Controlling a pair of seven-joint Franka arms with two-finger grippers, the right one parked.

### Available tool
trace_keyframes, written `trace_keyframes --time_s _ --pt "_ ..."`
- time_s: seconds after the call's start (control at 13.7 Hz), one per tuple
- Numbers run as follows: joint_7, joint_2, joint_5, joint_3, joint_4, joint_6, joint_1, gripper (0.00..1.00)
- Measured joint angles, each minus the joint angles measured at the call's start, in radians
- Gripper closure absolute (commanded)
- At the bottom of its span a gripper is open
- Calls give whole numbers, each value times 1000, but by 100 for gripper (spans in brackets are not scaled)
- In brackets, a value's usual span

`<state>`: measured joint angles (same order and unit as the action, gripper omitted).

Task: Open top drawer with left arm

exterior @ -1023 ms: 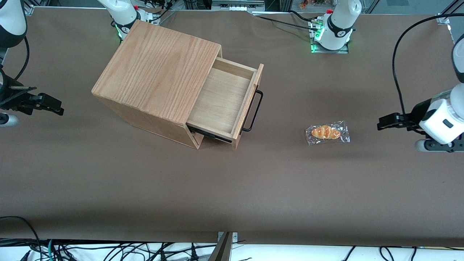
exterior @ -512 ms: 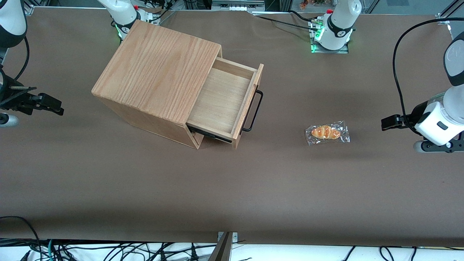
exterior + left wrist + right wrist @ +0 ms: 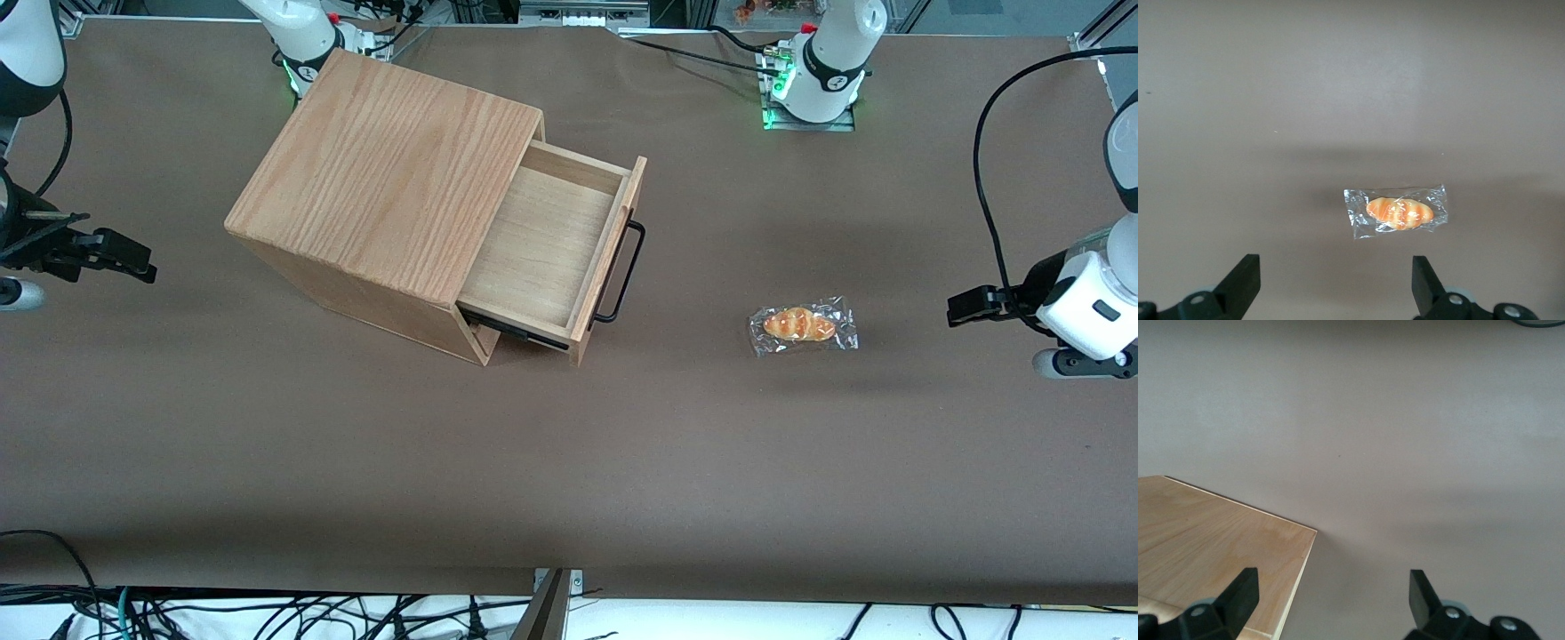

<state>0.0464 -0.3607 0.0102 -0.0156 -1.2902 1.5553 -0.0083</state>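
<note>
A matte brown sheet covers the desk [image 3: 569, 444], smooth and unmarked, with tangled black cables along the edge nearest the front camera and metal framing above the opposite edge. The oak-grain cabinet [image 3: 382, 178] sits at about 10 o'clock from the middle of the desk, a boxy block with bold wavy grain on its top. The top drawer [image 3: 551, 244] stands pulled well out of it; its pale, fine-grained floor is bare, and its walls are thin planks. Its thin black U-shaped handle [image 3: 622, 271] runs along the drawer front, long axis from roughly 1 o'clock to 7 o'clock, and the drawer front faces about 4 o'clock, toward the working arm's end of the desk.

A small bread roll [image 3: 800, 324], glossy orange in crinkled clear wrap, lies well apart from the handle. The left arm [image 3: 1089, 302], white with dark bands, hangs near the desk's end, and its pincer [image 3: 965, 307] is well clear of the roll. In the left wrist view the pincer [image 3: 1331, 283] has its fingers [image 3: 1245, 280] spread wide, gripping nothing, apparently above the sheet.
</note>
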Motion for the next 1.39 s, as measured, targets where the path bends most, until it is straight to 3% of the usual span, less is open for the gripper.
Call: trace_keyframes --time_s 0.29,1.39 --pt "-61 0 -15 -39 -21 36 8 0" --pt "-70 0 -16 -41 -46 28 10 0"
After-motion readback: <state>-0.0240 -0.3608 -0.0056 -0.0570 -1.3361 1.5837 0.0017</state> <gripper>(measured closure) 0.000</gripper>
